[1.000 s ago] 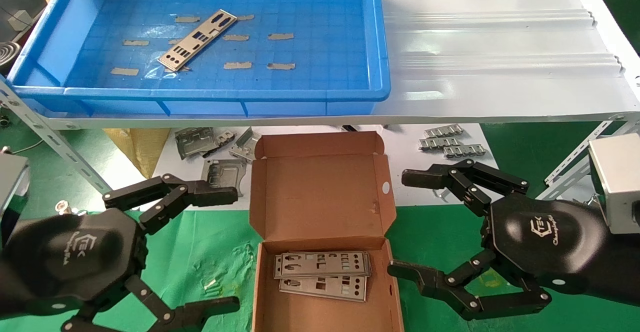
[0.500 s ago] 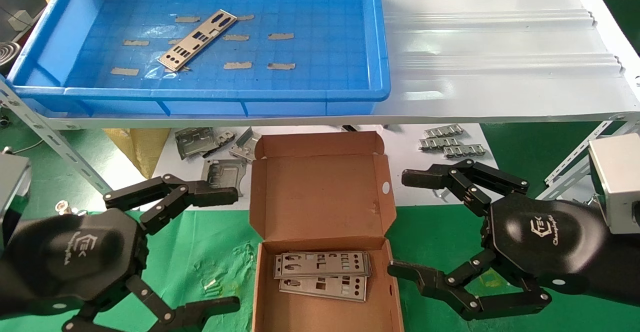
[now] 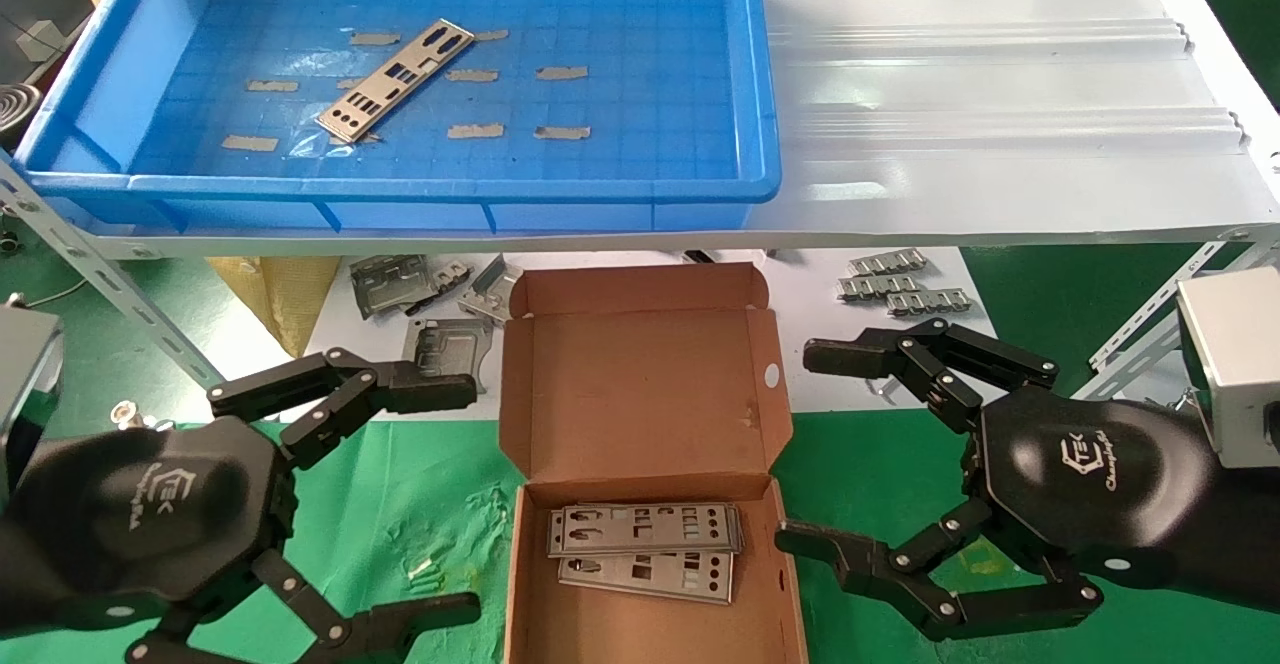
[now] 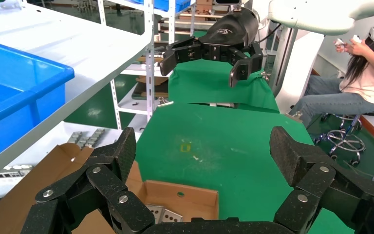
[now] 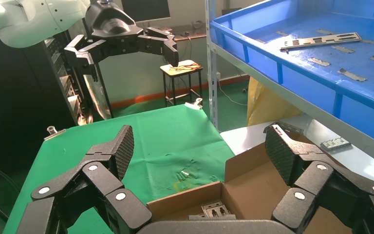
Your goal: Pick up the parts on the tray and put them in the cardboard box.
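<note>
One silver punched part (image 3: 395, 81) lies at a slant on the floor of the blue tray (image 3: 400, 187) on the upper shelf; the right wrist view shows it too (image 5: 320, 40). Below, the brown cardboard box (image 3: 640, 374) stands open with at least three parts (image 3: 645, 529) stacked in its near end. My left gripper (image 3: 468, 499) hangs open left of the box, empty. On the other side of the box, my right gripper (image 3: 795, 449) is open and empty as well.
Folded grey frame pieces (image 3: 400, 284) and short ridged strips (image 3: 900, 284) lie on a white sheet behind the box, under the shelf. A white corrugated sheet (image 3: 1000, 94) covers the shelf right of the tray. Green cloth (image 3: 420, 504) covers the table. Slotted shelf braces (image 3: 90, 264) slant at both sides.
</note>
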{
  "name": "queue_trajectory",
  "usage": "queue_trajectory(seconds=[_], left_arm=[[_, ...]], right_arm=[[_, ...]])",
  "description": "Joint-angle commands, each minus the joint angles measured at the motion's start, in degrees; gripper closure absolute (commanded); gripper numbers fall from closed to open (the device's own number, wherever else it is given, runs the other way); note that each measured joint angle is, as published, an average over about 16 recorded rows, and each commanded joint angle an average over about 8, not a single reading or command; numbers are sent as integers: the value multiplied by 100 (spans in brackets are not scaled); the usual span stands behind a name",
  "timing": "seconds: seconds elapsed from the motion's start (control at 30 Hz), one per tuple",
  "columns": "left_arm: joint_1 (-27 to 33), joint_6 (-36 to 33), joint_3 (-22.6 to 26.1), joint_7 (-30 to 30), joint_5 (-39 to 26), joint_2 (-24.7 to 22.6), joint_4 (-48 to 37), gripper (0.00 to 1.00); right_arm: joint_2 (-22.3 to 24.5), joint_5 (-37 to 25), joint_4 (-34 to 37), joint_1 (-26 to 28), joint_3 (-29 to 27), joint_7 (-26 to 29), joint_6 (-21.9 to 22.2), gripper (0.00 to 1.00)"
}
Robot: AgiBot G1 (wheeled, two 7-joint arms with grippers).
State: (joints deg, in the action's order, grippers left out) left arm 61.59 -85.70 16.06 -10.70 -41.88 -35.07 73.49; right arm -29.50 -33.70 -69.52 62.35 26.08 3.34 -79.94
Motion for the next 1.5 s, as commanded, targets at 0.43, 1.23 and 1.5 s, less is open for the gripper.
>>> queue_trajectory(seconds=[0.43,1.23,1.5], left_arm=[[1,0,1,0,0,-1,-2,0],[1,0,2,0,0,-1,-2,0],[1,0,1,0,0,-1,-2,0]], right_arm=[[0,0,0,0,0,0,0,0],[0,0,0,0,0,0,0,0],[0,0,0,0,0,0,0,0]])
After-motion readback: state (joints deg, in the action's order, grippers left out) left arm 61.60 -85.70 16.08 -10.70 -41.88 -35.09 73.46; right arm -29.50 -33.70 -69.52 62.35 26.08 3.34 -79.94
